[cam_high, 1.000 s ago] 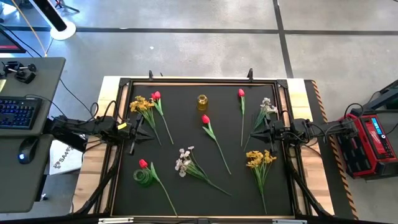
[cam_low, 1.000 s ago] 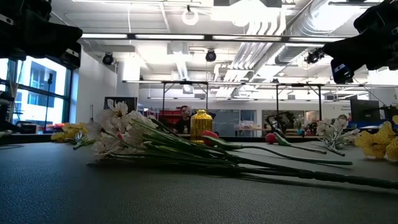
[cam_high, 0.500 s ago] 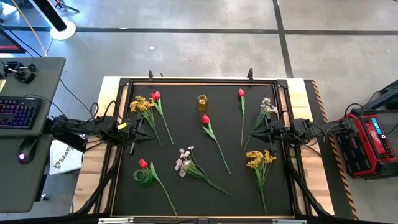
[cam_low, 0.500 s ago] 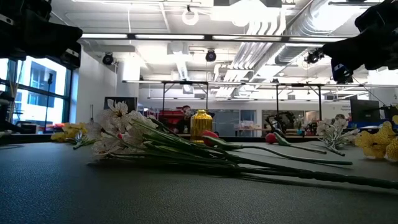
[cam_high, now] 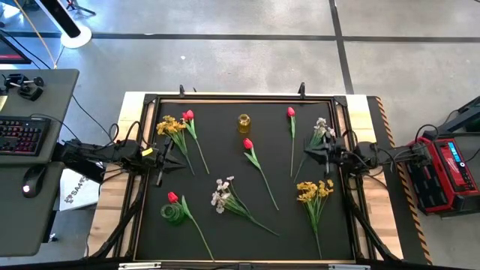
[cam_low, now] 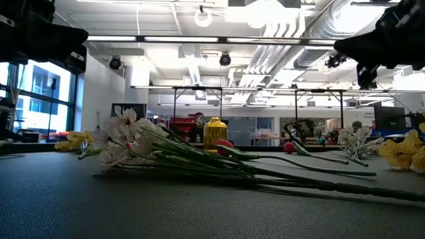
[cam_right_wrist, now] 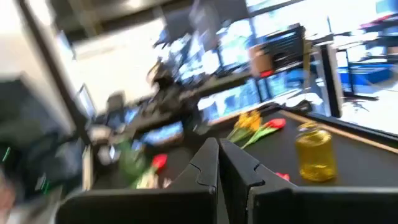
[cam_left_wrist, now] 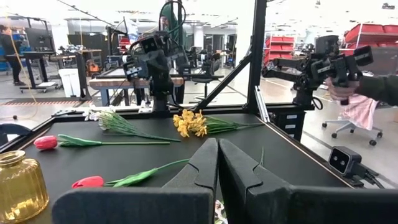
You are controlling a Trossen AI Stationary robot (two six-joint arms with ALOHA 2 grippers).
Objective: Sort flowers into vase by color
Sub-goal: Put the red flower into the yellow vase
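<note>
Long-stemmed flowers lie flat on the black mat: a yellow bunch (cam_high: 171, 124) and a red tulip (cam_high: 187, 115) at the far left, red tulips (cam_high: 290, 112) (cam_high: 247, 143) (cam_high: 172, 197), white sprays (cam_high: 322, 127) (cam_high: 221, 193) and a second yellow bunch (cam_high: 313, 190). A yellow glass vase (cam_high: 244, 122) stands upright at the far middle. My left gripper (cam_high: 171, 159) (cam_left_wrist: 217, 144) hovers shut at the mat's left edge. My right gripper (cam_high: 306, 151) (cam_right_wrist: 217, 146) hovers shut at the right edge, beside the white spray. Neither touches anything.
A green ribbed round vessel (cam_high: 174, 214) sits by the near-left tulip. A black frame (cam_high: 240, 96) rims the mat. A desk with keyboard (cam_high: 21, 135) stands left of the table, a red unit (cam_high: 446, 172) right of it. Bare mat lies near the front edge.
My right gripper has swung at the wrist toward the table's far edge, tipped up a little and rolled, staying shut. The flowers and the vase lie as before.
</note>
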